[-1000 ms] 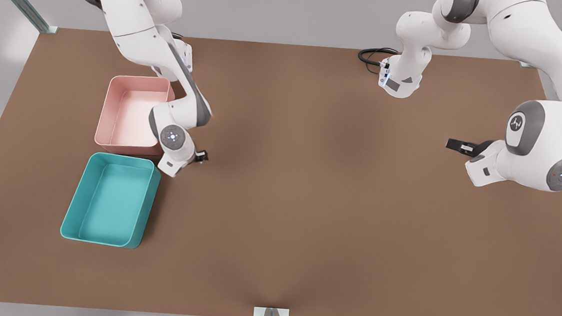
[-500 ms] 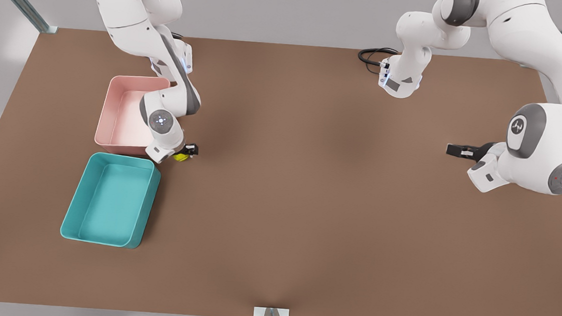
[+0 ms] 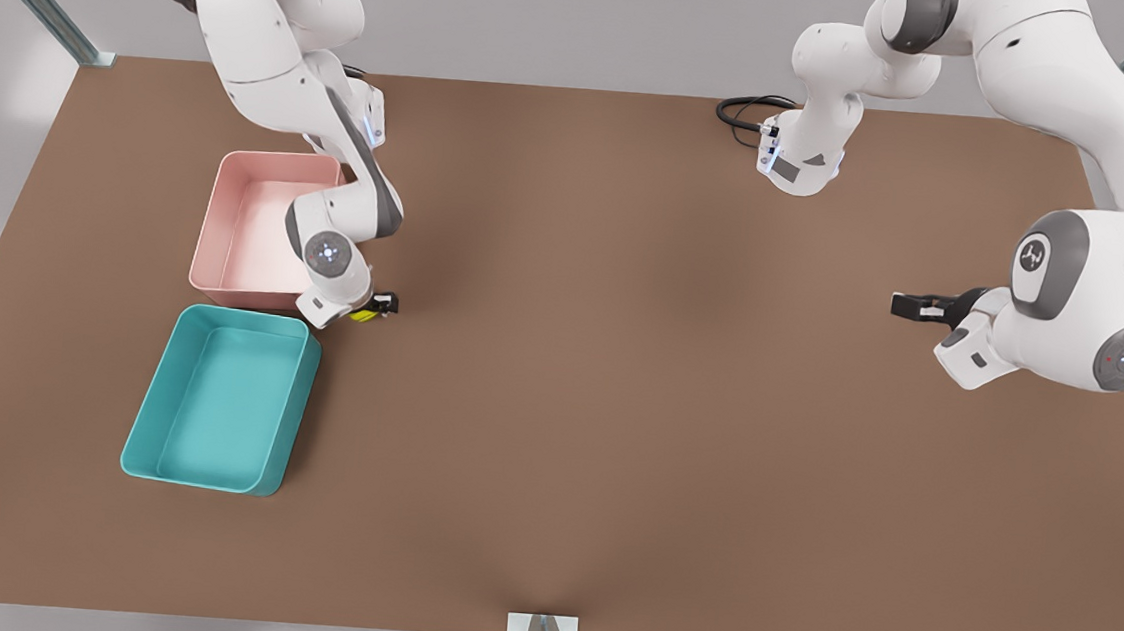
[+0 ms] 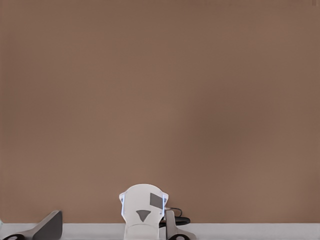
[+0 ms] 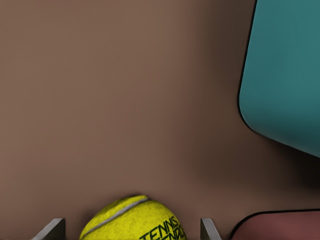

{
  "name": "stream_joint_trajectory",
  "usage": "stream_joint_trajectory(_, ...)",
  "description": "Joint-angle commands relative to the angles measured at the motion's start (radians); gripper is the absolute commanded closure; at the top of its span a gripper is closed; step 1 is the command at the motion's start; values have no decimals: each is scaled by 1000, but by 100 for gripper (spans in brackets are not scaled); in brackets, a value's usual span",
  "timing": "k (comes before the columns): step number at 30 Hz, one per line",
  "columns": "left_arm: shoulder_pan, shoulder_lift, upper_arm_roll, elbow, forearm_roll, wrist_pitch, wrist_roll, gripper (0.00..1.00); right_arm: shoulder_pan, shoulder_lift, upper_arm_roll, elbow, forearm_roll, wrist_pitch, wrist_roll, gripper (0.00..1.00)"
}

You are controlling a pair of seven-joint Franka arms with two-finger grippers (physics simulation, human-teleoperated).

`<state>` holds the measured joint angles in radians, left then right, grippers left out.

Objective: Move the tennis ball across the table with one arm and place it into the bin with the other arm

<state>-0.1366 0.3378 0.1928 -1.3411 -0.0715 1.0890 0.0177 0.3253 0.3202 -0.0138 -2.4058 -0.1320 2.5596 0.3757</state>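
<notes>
**A:** What's on the front view's left?

**B:** The teal bin (image 3: 219,399) sits on the counter (image 3: 612,440), with a pink tub (image 3: 263,222) just beside it on the far side. The right tool (image 3: 369,308) is next to both, off their near corners.

**A:** And the tennis ball?

**B:** The tennis ball (image 3: 361,315) sits between the right tool's fingers (image 5: 52,230), which stand on either side of it with a sliver of gap showing, so I cannot tell whether they grip it. It's outside the bin, just off its corner (image 5: 285,75).

**A:** Anything in the way?

**B:** Only the bin's low wall.

**A:** Further right?

**B:** The left tool (image 3: 914,305) waits well apart, fingers spread over bare counter (image 4: 160,100). A black cable (image 3: 743,114) lies by its base.
</notes>
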Motion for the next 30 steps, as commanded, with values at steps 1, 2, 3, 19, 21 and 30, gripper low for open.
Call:
stream_joint_trajectory(1, 0, -2, 0, 0, 1, 0, -50, 0, 0, 5, 0, -1, 2, 4, 35, 0)
stream_joint_trajectory(2, -1, -2, 0, 0, 1, 0, -53, 0, 0, 5, 0, -3, 2, 2, 35, 0)
stream_joint_trajectory(3, -1, -2, 0, 0, -1, -1, -51, 0, 0, 7, 0, -3, 2, 1, 35, 0)
stream_joint_trajectory(19, -1, -2, -1, 0, -1, -3, -53, 0, -32, -90, 5, 306, 12, -232, -138, 36)
stream_joint_trajectory(21, -3, -2, -1, 0, -1, -3, -53, 0, -45, -98, -72, 373, 12, -279, -308, 36)
stream_joint_trajectory(30, -3, -2, -1, 0, -1, -3, -53, 0, -107, 7, -163, 447, 12, -260, -480, 0)
